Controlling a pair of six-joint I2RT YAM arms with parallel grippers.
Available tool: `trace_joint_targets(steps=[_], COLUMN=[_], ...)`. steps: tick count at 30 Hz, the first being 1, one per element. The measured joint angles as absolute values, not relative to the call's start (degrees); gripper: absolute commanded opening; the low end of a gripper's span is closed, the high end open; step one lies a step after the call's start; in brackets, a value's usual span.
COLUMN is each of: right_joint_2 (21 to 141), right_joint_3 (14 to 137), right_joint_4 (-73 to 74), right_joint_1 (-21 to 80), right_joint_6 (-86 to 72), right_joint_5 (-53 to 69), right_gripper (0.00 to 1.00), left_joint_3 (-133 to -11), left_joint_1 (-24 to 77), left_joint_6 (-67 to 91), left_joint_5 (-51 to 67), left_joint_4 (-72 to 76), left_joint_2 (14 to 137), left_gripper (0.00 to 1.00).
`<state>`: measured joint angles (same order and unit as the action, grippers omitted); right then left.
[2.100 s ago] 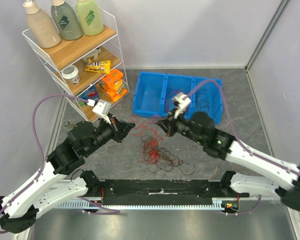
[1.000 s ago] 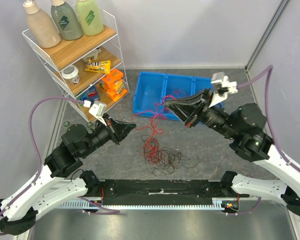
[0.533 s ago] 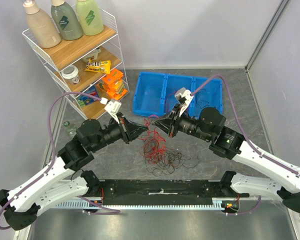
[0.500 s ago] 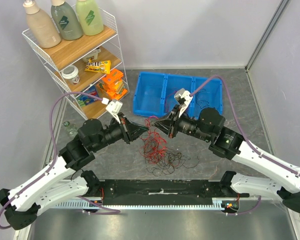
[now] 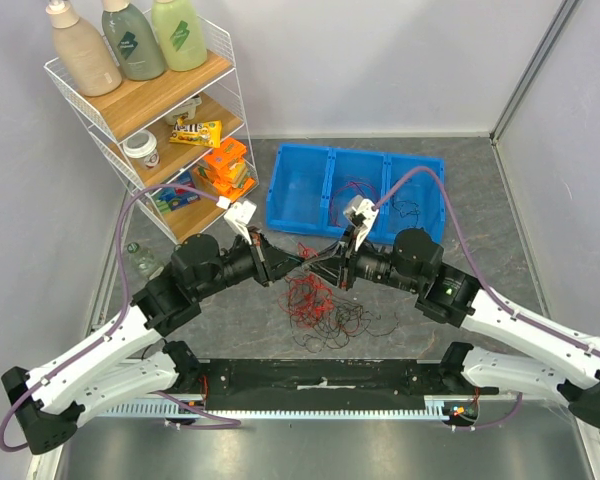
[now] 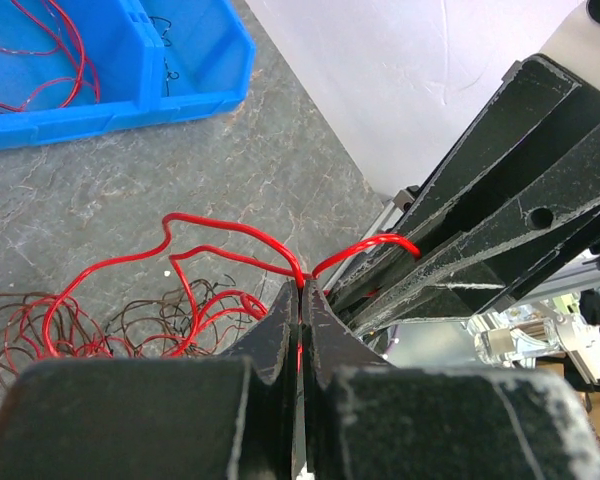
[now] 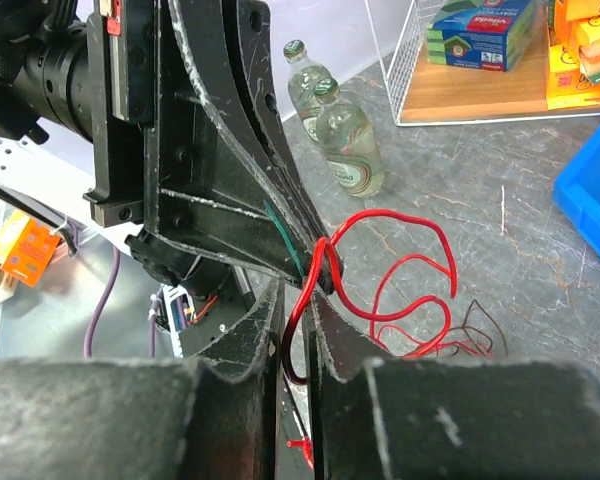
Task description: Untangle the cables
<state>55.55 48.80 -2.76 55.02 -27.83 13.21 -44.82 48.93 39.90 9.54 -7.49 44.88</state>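
Note:
The cables lie as a loose clump of thin red and black wires on the grey floor between the arms. My left gripper and right gripper meet tip to tip well above the clump. In the left wrist view my left gripper is shut on a red cable, with the right gripper's fingers close ahead. In the right wrist view my right gripper is shut on a red cable loop, which passes up against the left gripper's fingers.
A blue three-part bin stands behind, with red wires in its middle part and black wires in its right part. A wire shelf rack stands at the left. Green bottles stand by its foot.
The right arm has come down from near the bin to the middle. The left arm has reached right. The two grippers now meet over the clump, which is more bunched.

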Motion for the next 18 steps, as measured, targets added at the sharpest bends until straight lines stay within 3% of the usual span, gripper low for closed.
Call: trace_joint_targets(steps=[12, 15, 17, 18], right_joint_2=[55.0, 55.7, 56.2, 56.3], right_joint_3=[46.3, 45.5, 45.1, 45.0], right_joint_4=[-3.6, -5.1, -5.9, -6.3], right_joint_1=[55.0, 55.0, 55.0, 55.0], right_joint_6=[-26.1, -26.5, -27.0, -27.1], right_joint_5=[11.8, 12.3, 13.0, 13.3], right_gripper=[0.27, 0.33, 0.32, 0.27], left_joint_3=[-44.6, -44.6, -44.6, -44.6], left_joint_1=[48.9, 48.9, 48.9, 48.9], left_joint_6=[41.5, 42.0, 42.2, 42.2], left_joint_5=[10.7, 10.8, 11.0, 11.1], left_joint_4=[-5.0, -4.0, -3.8, -3.7], left_joint_2=[45.4, 46.2, 46.6, 46.8], left_gripper=[0.02, 0.01, 0.02, 0.02])
